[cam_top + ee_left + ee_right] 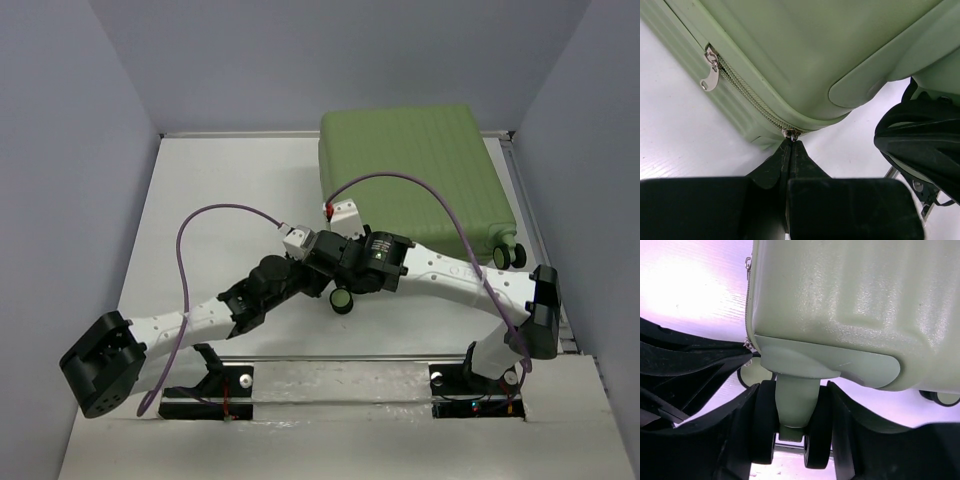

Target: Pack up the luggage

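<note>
The luggage (420, 170) is a light olive-green ribbed suitcase lying closed at the back right. My left gripper (318, 255) is at its near left corner. In the left wrist view my left gripper (791, 142) is shut on a metal zipper slider (790, 133) where the zipper rounds the corner. A second zipper pull (710, 76) hangs further along the zipper. My right gripper (792, 410) is closed round the black twin wheel (762, 425) at the same corner, with its fingers (855, 435) pressed against both wheel discs. That wheel is hidden in the top view (341, 299).
The suitcase's other near wheel (510, 255) sticks out at the right. Both arms cross in front of the suitcase, wrists close together. Grey walls close in the white table (230, 190) on the left, back and right. A metal rail (545, 250) runs along the right edge.
</note>
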`<state>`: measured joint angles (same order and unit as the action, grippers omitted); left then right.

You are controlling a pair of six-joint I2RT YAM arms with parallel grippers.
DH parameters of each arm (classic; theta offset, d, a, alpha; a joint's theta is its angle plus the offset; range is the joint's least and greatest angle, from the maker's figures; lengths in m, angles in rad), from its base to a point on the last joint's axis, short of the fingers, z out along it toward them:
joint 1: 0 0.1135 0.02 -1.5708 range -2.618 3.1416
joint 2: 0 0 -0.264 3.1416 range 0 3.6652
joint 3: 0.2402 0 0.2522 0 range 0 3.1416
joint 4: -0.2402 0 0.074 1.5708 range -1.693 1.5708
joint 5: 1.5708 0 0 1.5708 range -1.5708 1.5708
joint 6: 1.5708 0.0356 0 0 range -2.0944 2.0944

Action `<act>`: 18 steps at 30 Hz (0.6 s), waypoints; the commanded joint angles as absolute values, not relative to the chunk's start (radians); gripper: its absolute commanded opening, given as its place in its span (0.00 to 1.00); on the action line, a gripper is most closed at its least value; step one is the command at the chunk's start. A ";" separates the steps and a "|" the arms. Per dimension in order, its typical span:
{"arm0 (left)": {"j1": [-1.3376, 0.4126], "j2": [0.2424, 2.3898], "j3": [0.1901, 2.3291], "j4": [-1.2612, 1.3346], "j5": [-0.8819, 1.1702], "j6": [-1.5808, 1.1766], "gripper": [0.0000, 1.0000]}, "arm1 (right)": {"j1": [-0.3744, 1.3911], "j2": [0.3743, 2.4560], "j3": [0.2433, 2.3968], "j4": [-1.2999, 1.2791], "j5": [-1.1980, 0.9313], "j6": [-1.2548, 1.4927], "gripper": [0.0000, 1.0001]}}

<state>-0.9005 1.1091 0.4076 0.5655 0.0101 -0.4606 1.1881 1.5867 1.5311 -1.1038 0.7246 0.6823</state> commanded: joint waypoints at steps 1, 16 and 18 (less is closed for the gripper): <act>-0.913 1.037 0.422 0.730 0.028 -0.451 0.06 | 1.190 1.586 1.559 -1.147 0.739 0.657 0.41; -0.911 0.997 0.428 0.606 -0.104 -0.364 0.06 | 1.190 1.459 1.379 -1.146 0.749 0.741 0.07; -0.905 1.002 0.430 0.524 -0.216 -0.333 0.06 | 1.190 1.413 1.330 -1.143 0.739 0.733 0.07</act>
<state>-0.9089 1.0672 0.4038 0.5312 -0.0250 -0.4206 1.1938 1.5253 1.4101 -1.0454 0.7181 0.7574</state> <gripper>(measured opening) 0.075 0.581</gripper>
